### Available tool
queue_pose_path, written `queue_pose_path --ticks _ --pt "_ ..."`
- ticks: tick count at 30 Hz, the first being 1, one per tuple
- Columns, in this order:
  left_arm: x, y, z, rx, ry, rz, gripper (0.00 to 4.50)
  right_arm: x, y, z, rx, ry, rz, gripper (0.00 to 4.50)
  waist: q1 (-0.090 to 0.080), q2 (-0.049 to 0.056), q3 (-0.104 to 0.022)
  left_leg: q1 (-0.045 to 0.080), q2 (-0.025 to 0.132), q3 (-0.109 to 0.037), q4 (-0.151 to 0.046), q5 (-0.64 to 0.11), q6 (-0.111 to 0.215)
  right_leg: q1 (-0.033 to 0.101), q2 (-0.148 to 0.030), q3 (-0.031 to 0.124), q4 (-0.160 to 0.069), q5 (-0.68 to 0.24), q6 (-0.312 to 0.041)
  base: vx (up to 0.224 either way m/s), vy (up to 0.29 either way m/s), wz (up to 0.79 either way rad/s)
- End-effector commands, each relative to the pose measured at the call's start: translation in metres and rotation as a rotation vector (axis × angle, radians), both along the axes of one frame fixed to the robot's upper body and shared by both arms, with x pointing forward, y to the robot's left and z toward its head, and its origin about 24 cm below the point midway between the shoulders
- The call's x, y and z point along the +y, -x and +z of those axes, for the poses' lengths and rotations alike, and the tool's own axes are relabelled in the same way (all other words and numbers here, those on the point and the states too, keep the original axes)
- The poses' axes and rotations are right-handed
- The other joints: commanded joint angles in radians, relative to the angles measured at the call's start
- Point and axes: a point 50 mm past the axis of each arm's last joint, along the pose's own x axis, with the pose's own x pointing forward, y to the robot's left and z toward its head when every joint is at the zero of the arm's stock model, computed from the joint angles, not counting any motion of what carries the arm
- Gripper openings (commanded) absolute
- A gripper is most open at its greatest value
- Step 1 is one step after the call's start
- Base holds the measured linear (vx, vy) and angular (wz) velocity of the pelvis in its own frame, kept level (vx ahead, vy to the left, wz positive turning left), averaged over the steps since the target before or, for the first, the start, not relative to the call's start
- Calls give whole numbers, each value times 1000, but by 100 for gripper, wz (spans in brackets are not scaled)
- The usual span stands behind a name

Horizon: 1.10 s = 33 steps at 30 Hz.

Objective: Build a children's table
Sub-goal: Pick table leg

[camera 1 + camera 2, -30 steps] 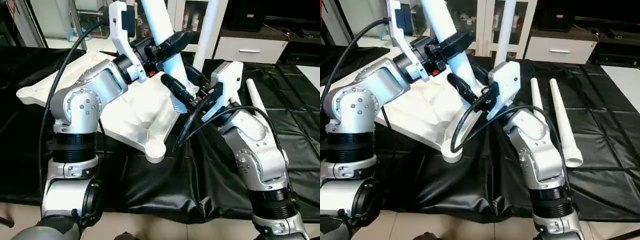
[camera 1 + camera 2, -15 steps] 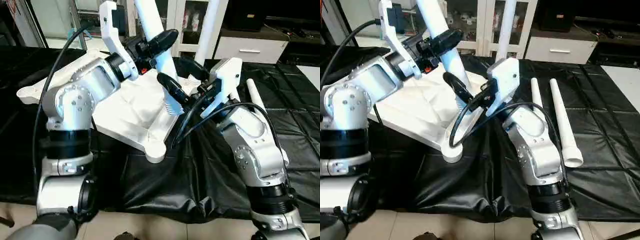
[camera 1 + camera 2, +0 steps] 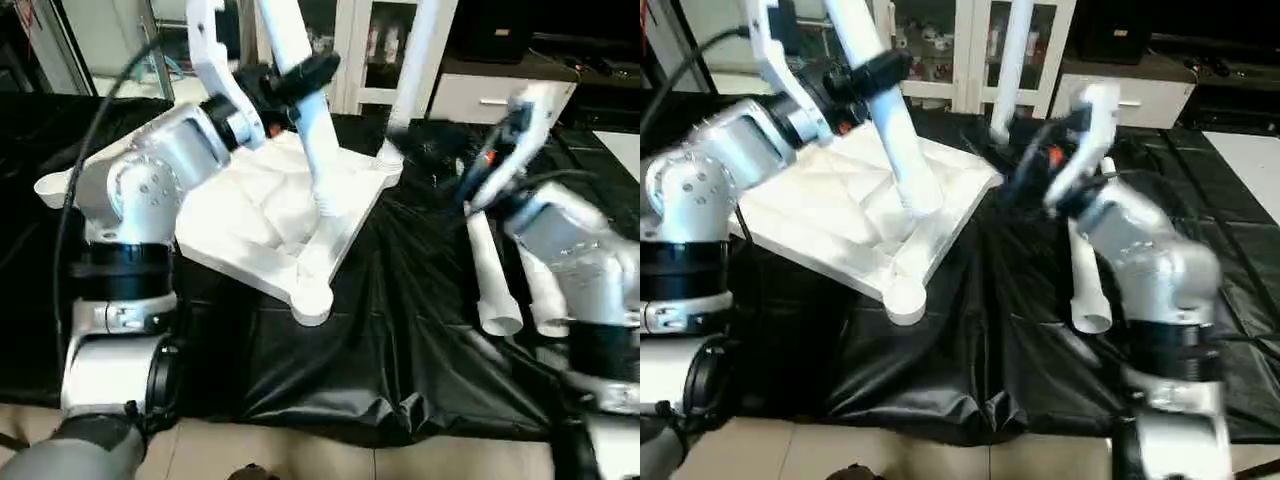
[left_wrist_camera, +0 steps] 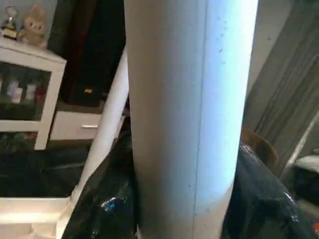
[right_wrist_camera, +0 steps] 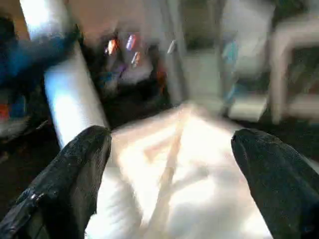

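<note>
The tabletop [image 3: 255, 215] lies underside-up on the black worktop [image 3: 400, 330]. The left gripper [image 3: 300, 75] pinches a tilted leg [image 3: 305, 120], foot inside the near-right corner. The right gripper [image 5: 169, 164], jaws spread, stands beside two spare legs [image 3: 495, 275].

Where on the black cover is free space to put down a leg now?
Free: the black cover between the tabletop and the two lying legs, and its near edge. Crowded: over the tabletop, where the left gripper holds a leg.
</note>
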Motion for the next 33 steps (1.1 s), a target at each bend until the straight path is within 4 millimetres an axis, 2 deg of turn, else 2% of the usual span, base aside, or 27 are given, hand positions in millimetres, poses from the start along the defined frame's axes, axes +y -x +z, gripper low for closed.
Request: queue_pose_path --ticks 1,3,5,11,14,18,20,22,27,30,33 --pt "-5 1 9 -36 -14 -27 188 -2 3 5 38 -83 69 420 7 -9 -79 15 79 -24 -60 14 55 62 -103 49 -59 126 -275 0 0 0" --pt "-5 2 10 -42 -11 -40 188 -2 3 7 46 -113 92 420 7 -8 -78 16 81 -24 -61 17 54 60 -102 48 -59 113 -276 0 0 0" --pt "-6 4 11 -50 4 -66 188 -2 3 11 55 -145 117 420 5 -12 -78 18 82 -23 -61 19 56 59 -102 47 -60 109 -279 0 0 0" --pt "-8 8 11 -59 14 -110 188 -4 6 22 60 -230 182 420 11 -9 -77 18 82 -22 -61 15 52 56 -103 47 -60 85 -280 0 0 0" --pt "-10 14 13 -70 54 -193 188 -7 8 25 61 -256 213 420 19 -9 -79 20 81 -21 -60 24 46 54 -104 46 -59 91 -286 0 0 0" --pt "-12 40 15 -146 102 -485 188 -3 15 28 46 -221 280 420 28 -10 -79 20 82 -18 -61 29 33 50 -102 46 -55 93 -288 0 0 0" --pt "-14 46 14 -169 76 -553 188 4 20 28 47 -190 339 420 28 -8 -76 19 81 -18 -62 14 35 50 -101 46 -58 74 -279 0 0 0" --pt "-18 46 11 -163 38 -565 188 16 24 24 48 -84 412 420 27 -4 -73 20 81 -21 -65 -17 27 52 -100 47 -64 28 -260 0 0 0" --pt "-20 44 7 -156 -18 -574 187 26 28 24 38 -9 485 420 26 -6 -72 22 84 -21 -71 -55 -13 51 -101 50 -70 -29 -231 0 0 0" --pt "-20 42 2 -146 -49 -592 186 31 34 29 18 7 555 420 25 -9 -72 20 83 -21 -71 -43 -12 52 -102 51 -69 -20 -224 0 0 0" --pt "-20 40 -1 -143 -64 -596 186 31 36 30 2 20 576 420 26 -9 -73 20 84 -22 -69 -31 4 51 -103 51 -68 -7 -222 0 0 0"
